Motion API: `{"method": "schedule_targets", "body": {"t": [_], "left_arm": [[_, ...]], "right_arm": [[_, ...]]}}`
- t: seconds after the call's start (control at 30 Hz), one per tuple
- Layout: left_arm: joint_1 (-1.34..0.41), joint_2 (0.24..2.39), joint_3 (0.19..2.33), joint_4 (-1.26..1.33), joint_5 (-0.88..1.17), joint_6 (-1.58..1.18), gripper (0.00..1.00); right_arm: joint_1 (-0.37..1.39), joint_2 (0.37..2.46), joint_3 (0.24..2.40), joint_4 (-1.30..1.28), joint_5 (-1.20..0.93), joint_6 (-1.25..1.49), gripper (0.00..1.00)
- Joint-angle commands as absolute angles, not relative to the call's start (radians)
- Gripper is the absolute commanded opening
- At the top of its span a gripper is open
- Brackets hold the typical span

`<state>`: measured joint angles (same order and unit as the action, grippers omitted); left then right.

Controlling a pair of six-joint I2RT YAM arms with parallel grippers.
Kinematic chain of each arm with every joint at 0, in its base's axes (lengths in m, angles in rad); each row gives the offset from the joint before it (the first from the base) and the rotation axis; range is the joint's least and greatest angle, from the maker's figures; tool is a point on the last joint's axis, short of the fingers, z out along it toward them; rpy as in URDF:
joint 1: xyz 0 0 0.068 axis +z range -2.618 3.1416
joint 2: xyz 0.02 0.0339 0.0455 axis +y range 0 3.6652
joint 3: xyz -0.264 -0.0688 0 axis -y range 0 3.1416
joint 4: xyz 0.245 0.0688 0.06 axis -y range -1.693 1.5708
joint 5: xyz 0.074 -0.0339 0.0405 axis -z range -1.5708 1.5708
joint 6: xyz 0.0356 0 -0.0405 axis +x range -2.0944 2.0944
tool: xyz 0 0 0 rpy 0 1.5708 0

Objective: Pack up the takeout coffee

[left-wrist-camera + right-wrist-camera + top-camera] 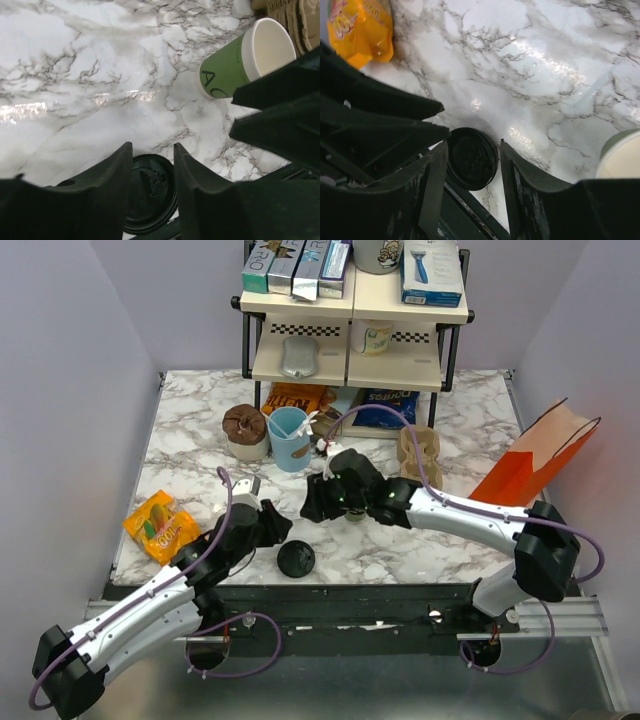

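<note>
The left tool [152, 150] and right tool [473, 147] both have their fingers apart, holding nothing. Each faces the black lid [296, 558], which lies alone on the surface [450, 540]. The green takeout coffee [225, 70] sits lidless beside the right tool. A yellow snack bag [160, 525] lies well to the left.

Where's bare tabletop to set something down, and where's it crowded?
Free: back-left marble between the yellow snack bag and the brown pot; front-right strip between the right arm and the near edge. Crowded: centre, left gripper and right gripper by the black lid; shelf front.
</note>
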<state>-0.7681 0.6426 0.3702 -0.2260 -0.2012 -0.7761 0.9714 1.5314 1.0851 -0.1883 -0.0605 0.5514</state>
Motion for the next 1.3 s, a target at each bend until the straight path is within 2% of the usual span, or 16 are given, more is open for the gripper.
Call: {"method": "schedule_targets", "body": {"t": [0.0, 0.2, 0.57, 0.67, 0.8, 0.9, 1.07, 1.27], "left_arm": [[-0.775, 0.611, 0.433, -0.532, -0.223, -0.948, 0.56], [-0.776, 0.6, 0.384, -0.583, -0.1, -1.022, 0.59], [-0.776, 0.65, 0.324, -0.496, -0.061, -1.034, 0.59], [-0.776, 0.643, 0.319, -0.486, -0.067, -1.038, 0.59], [-0.776, 0.635, 0.301, -0.479, -0.066, -1.046, 0.59], [-0.776, 0.637, 0.29, -0.457, -0.066, -1.052, 0.59], [-0.776, 0.66, 0.282, -0.43, -0.058, -1.052, 0.57], [-0.776, 0.669, 0.272, -0.403, -0.051, -1.065, 0.46]], "right_arm": [[1.069, 1.511, 1.066, -0.254, -0.084, 0.385, 0.56], [1.086, 1.543, 1.023, -0.282, -0.072, 0.508, 0.54], [1.103, 1.695, 1.075, -0.319, -0.041, 0.545, 0.54], [1.108, 1.72, 1.088, -0.319, -0.038, 0.551, 0.48], [1.114, 1.743, 1.106, -0.327, -0.034, 0.551, 0.48], [1.115, 1.758, 1.115, -0.33, -0.029, 0.554, 0.41], [1.118, 1.773, 1.132, -0.348, -0.011, 0.566, 0.39], [1.127, 1.779, 1.146, -0.356, -0.008, 0.566, 0.34]]}}
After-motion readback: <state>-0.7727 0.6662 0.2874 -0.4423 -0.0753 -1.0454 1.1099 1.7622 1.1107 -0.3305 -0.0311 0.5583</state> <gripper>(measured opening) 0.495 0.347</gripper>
